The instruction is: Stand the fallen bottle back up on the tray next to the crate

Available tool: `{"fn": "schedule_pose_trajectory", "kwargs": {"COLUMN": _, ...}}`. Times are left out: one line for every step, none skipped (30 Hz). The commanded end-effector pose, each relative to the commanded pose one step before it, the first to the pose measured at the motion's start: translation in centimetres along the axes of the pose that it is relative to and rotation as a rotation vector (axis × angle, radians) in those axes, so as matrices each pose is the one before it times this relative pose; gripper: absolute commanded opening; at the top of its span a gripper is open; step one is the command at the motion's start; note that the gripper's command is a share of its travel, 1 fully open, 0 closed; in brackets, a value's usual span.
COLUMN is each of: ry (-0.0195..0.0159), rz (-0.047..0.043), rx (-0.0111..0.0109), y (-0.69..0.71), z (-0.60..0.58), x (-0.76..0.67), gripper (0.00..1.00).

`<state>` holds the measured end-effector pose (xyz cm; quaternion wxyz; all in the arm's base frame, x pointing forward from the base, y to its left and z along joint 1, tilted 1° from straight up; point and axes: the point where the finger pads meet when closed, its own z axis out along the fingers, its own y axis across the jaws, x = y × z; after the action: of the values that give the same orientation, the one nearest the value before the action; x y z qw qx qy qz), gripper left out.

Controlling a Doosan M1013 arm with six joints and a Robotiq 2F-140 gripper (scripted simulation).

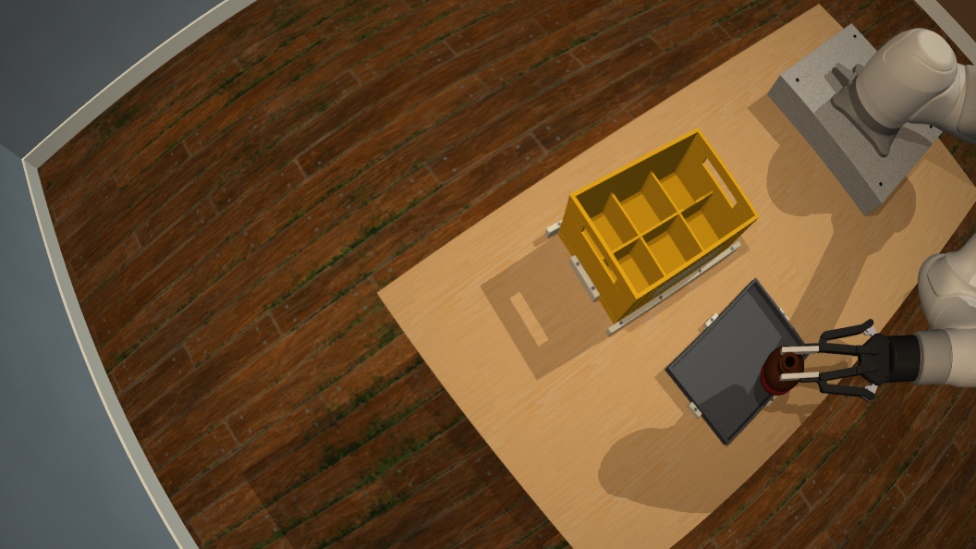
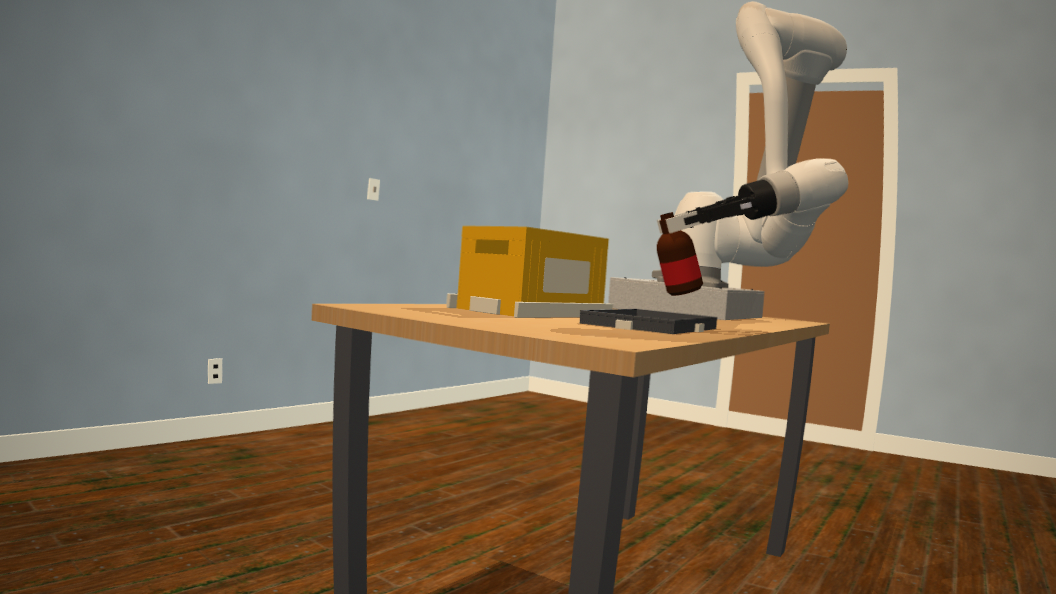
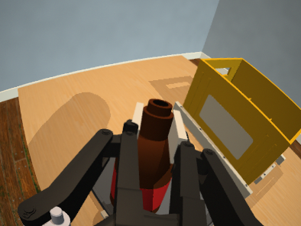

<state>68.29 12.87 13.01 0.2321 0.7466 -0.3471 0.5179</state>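
Observation:
My gripper (image 1: 791, 362) is shut on the neck of a brown bottle (image 2: 677, 260) with a red label. The bottle hangs nearly upright, slightly tilted, in the air above the near right edge of the dark grey tray (image 1: 733, 359). In the side view the bottle's base is well above the tray (image 2: 647, 319). In the wrist view the bottle (image 3: 153, 158) stands between my fingers, mouth up. The tray holds nothing.
The yellow crate (image 1: 658, 223) with several open compartments stands behind the tray, standing on the table between pale rails. It also shows in the wrist view (image 3: 239, 115) to the right. The grey robot base block (image 1: 843, 115) is at the table's far corner.

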Motion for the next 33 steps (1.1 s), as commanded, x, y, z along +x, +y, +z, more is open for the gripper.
{"fn": "schedule_pose_trajectory", "kwargs": {"ry": 0.00559, "rz": -0.00282, "rx": 0.00347, "y": 0.153, "z": -0.168, "x": -0.208, "gripper": 0.10}}
{"fn": "schedule_pose_trajectory", "kwargs": {"ry": 0.00000, "rz": 0.00000, "rx": 0.00000, "y": 0.028, "z": 0.025, "x": 0.009, "gripper": 0.10}}
{"fn": "schedule_pose_trajectory", "kwargs": {"ry": 0.00000, "rz": 0.00000, "rx": 0.00000, "y": 0.033, "z": 0.030, "x": 0.011, "gripper": 0.10}}
{"fn": "schedule_pose_trajectory", "kwargs": {"ry": 0.00000, "rz": 0.00000, "rx": 0.00000, "y": 0.038, "z": 0.034, "x": 0.012, "gripper": 0.10}}
{"fn": "schedule_pose_trajectory", "kwargs": {"ry": 0.00000, "rz": 0.00000, "rx": 0.00000, "y": 0.043, "z": 0.039, "x": 0.014, "gripper": 0.10}}
{"fn": "schedule_pose_trajectory", "kwargs": {"ry": 0.00000, "rz": 0.00000, "rx": 0.00000, "y": 0.048, "z": 0.043, "x": 0.015, "gripper": 0.10}}
{"fn": "schedule_pose_trajectory", "kwargs": {"ry": 0.00000, "rz": 0.00000, "rx": 0.00000, "y": 0.053, "z": 0.047, "x": 0.017, "gripper": 0.10}}
{"fn": "schedule_pose_trajectory", "kwargs": {"ry": 0.00000, "rz": 0.00000, "rx": 0.00000, "y": 0.057, "z": 0.051, "x": 0.018, "gripper": 0.10}}
{"fn": "schedule_pose_trajectory", "kwargs": {"ry": 0.00000, "rz": 0.00000, "rx": 0.00000, "y": 0.060, "z": 0.054, "x": 0.019, "gripper": 0.10}}
{"fn": "schedule_pose_trajectory", "kwargs": {"ry": 0.00000, "rz": 0.00000, "rx": 0.00000, "y": 0.000, "z": 0.000, "x": 0.000, "gripper": 0.10}}
{"fn": "schedule_pose_trajectory", "kwargs": {"ry": 0.00000, "rz": 0.00000, "rx": 0.00000, "y": 0.000, "z": 0.000, "x": 0.000, "gripper": 0.10}}
{"fn": "schedule_pose_trajectory", "kwargs": {"ry": 0.00000, "rz": 0.00000, "rx": 0.00000, "y": 0.064, "z": 0.057, "x": 0.020, "gripper": 0.10}}
{"fn": "schedule_pose_trajectory", "kwargs": {"ry": 0.00000, "rz": 0.00000, "rx": 0.00000, "y": 0.067, "z": 0.060, "x": 0.021, "gripper": 0.10}}
{"fn": "schedule_pose_trajectory", "kwargs": {"ry": 0.00000, "rz": 0.00000, "rx": 0.00000, "y": 0.069, "z": 0.062, "x": 0.022, "gripper": 0.10}}
{"fn": "schedule_pose_trajectory", "kwargs": {"ry": 0.00000, "rz": 0.00000, "rx": 0.00000, "y": 0.071, "z": 0.064, "x": 0.022, "gripper": 0.10}}
{"fn": "schedule_pose_trajectory", "kwargs": {"ry": 0.00000, "rz": 0.00000, "rx": 0.00000, "y": 0.072, "z": 0.065, "x": 0.023, "gripper": 0.10}}
{"fn": "schedule_pose_trajectory", "kwargs": {"ry": 0.00000, "rz": 0.00000, "rx": 0.00000, "y": 0.073, "z": 0.065, "x": 0.023, "gripper": 0.10}}
{"fn": "schedule_pose_trajectory", "kwargs": {"ry": 0.00000, "rz": 0.00000, "rx": 0.00000, "y": 0.073, "z": 0.066, "x": 0.023, "gripper": 0.10}}
{"fn": "schedule_pose_trajectory", "kwargs": {"ry": 0.00000, "rz": 0.00000, "rx": 0.00000, "y": 0.073, "z": 0.065, "x": 0.023, "gripper": 0.10}}
{"fn": "schedule_pose_trajectory", "kwargs": {"ry": 0.00000, "rz": 0.00000, "rx": 0.00000, "y": 0.072, "z": 0.064, "x": 0.023, "gripper": 0.10}}
{"fn": "schedule_pose_trajectory", "kwargs": {"ry": 0.00000, "rz": 0.00000, "rx": 0.00000, "y": 0.070, "z": 0.063, "x": 0.022, "gripper": 0.10}}
{"fn": "schedule_pose_trajectory", "kwargs": {"ry": 0.00000, "rz": 0.00000, "rx": 0.00000, "y": 0.068, "z": 0.061, "x": 0.022, "gripper": 0.10}}
{"fn": "schedule_pose_trajectory", "kwargs": {"ry": 0.00000, "rz": 0.00000, "rx": 0.00000, "y": 0.065, "z": 0.059, "x": 0.021, "gripper": 0.10}}
{"fn": "schedule_pose_trajectory", "kwargs": {"ry": 0.00000, "rz": 0.00000, "rx": 0.00000, "y": 0.063, "z": 0.056, "x": 0.020, "gripper": 0.10}}
{"fn": "schedule_pose_trajectory", "kwargs": {"ry": 0.00000, "rz": 0.00000, "rx": 0.00000, "y": 0.059, "z": 0.053, "x": 0.019, "gripper": 0.10}}
{"fn": "schedule_pose_trajectory", "kwargs": {"ry": 0.00000, "rz": 0.00000, "rx": 0.00000, "y": 0.055, "z": 0.049, "x": 0.018, "gripper": 0.10}}
{"fn": "schedule_pose_trajectory", "kwargs": {"ry": 0.00000, "rz": 0.00000, "rx": 0.00000, "y": 0.000, "z": 0.000, "x": 0.000, "gripper": 0.10}}
{"fn": "schedule_pose_trajectory", "kwargs": {"ry": 0.00000, "rz": 0.00000, "rx": 0.00000, "y": 0.000, "z": 0.000, "x": 0.000, "gripper": 0.10}}
{"fn": "schedule_pose_trajectory", "kwargs": {"ry": 0.00000, "rz": 0.00000, "rx": 0.00000, "y": 0.050, "z": 0.045, "x": 0.016, "gripper": 0.10}}
{"fn": "schedule_pose_trajectory", "kwargs": {"ry": 0.00000, "rz": 0.00000, "rx": 0.00000, "y": 0.046, "z": 0.041, "x": 0.015, "gripper": 0.10}}
{"fn": "schedule_pose_trajectory", "kwargs": {"ry": 0.00000, "rz": 0.00000, "rx": 0.00000, "y": 0.041, "z": 0.037, "x": 0.013, "gripper": 0.10}}
{"fn": "schedule_pose_trajectory", "kwargs": {"ry": 0.00000, "rz": 0.00000, "rx": 0.00000, "y": 0.037, "z": 0.033, "x": 0.012, "gripper": 0.10}}
{"fn": "schedule_pose_trajectory", "kwargs": {"ry": 0.00000, "rz": 0.00000, "rx": 0.00000, "y": 0.032, "z": 0.028, "x": 0.010, "gripper": 0.10}}
